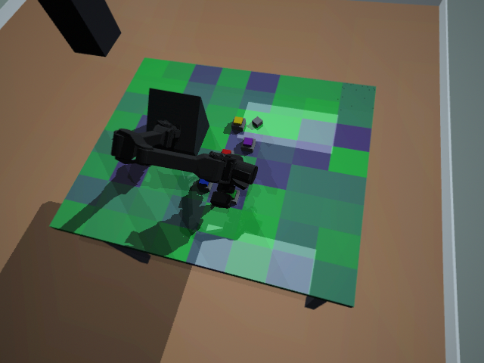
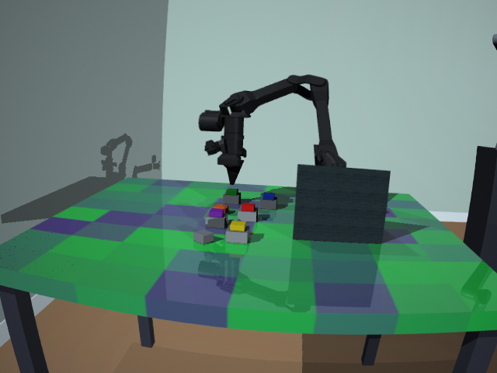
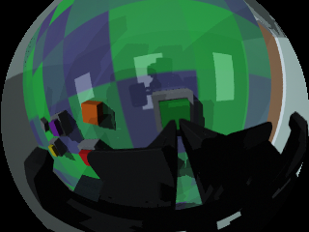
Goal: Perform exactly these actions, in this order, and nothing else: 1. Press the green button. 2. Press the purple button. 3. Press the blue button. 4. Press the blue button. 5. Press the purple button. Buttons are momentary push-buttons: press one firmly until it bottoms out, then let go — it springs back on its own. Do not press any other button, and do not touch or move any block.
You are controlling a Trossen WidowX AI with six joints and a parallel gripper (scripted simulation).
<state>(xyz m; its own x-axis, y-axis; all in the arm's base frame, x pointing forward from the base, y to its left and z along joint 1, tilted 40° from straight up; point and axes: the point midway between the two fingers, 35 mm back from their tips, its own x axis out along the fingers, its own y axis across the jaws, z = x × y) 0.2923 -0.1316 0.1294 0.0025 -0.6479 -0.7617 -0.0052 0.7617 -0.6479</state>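
Closed, empty black gripper [image 2: 231, 183] [image 3: 177, 124] pointing down above green button [image 2: 231, 193] [image 3: 175, 112], centre of exterior frame, blue button [image 1: 203, 181] [image 2: 268, 196] to its right, no legible lettering.

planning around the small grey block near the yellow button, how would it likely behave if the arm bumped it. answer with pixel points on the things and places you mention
The grey block [image 1: 257, 122] [image 2: 203, 236] would probably slide rather than roll, being flat-sided. It looks low and squat, so tipping seems unlikely. Its straight edges suggest something stiff.

A plain room, its exact kind unclear, pairs pale gray-green walls [image 1: 466, 156] [image 2: 361, 48] with a brown floor [image 1: 406, 218] [image 2: 256, 345]; a black robot arm [image 1: 168, 159] [image 2: 272, 91] on a patchwork table [image 1: 312, 203] [image 2: 192, 313], center frame, suggests a lab.
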